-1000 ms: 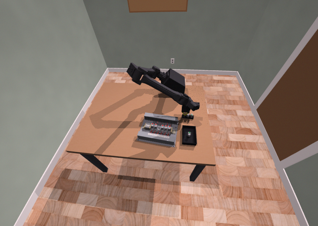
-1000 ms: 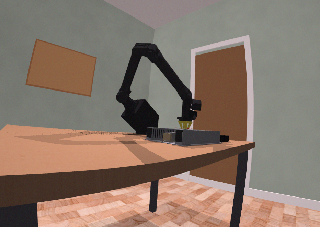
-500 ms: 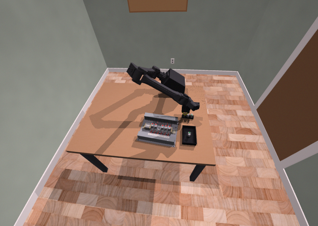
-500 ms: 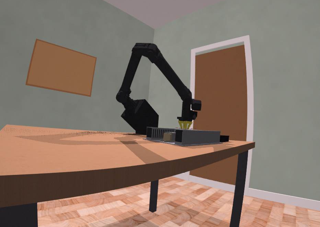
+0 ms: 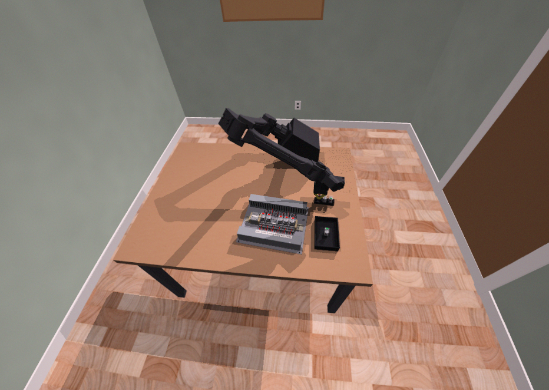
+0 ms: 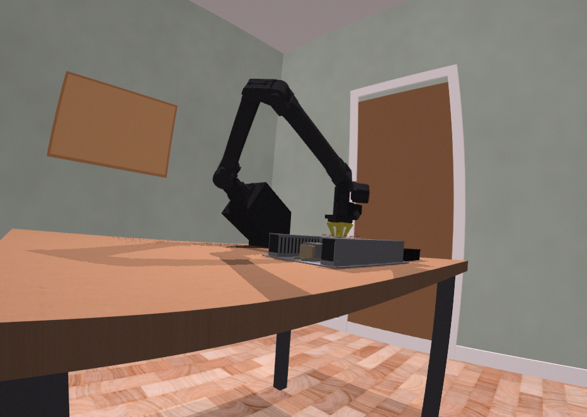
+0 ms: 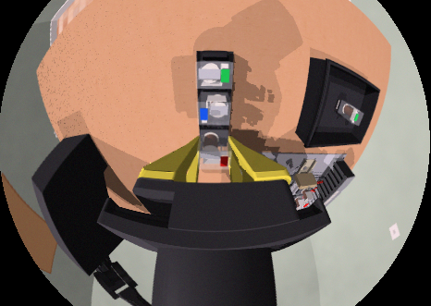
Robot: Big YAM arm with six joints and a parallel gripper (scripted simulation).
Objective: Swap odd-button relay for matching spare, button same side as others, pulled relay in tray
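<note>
Elbow folded high at upper centre, my forearm slopes down right and my gripper (image 7: 214,141) points straight down, jaws pinching the red-button relay (image 7: 215,158) above the spare holder (image 5: 323,202), right of centre.

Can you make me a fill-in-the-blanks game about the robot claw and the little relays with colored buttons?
1. The claw is shut on a relay with a ____ button.
2. The black tray holds a relay with a ____ button.
3. In the spare holder, the farthest spare has a green button and the next spare has a ____ one.

Missing words: red; green; blue
</note>
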